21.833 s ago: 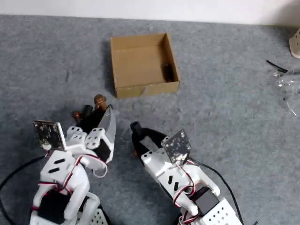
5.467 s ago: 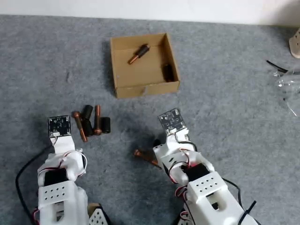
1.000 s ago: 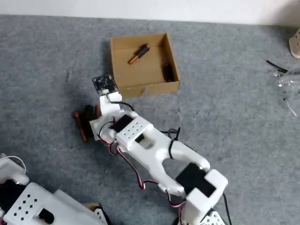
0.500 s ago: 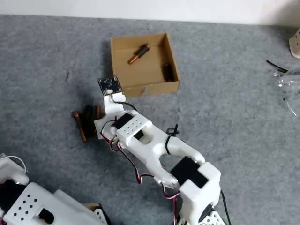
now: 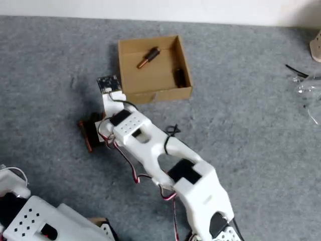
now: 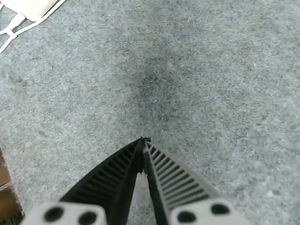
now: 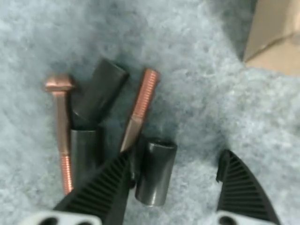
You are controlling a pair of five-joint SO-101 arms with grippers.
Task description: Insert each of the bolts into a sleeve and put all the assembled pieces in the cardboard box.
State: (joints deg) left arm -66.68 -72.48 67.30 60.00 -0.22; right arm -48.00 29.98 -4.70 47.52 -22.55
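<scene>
Sleeve [image 7: 156, 171] lying among loose bolts [image 7: 138, 108] on carpet [image 5: 251, 125], framed within the wide-spread right claw [image 7: 176, 159], pile seen at 7 o'clock of the box [image 5: 158, 95], assembled piece [image 5: 148, 56] laid inside, left claw [image 6: 143, 145] pressed closed above carpet.

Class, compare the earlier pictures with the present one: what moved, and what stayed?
The right pincer swung across to the loose pile and now hangs open over a sleeve. The left arm drew back to the near corner. A new assembled piece lies in the cardboard box, which kept its place.
</scene>
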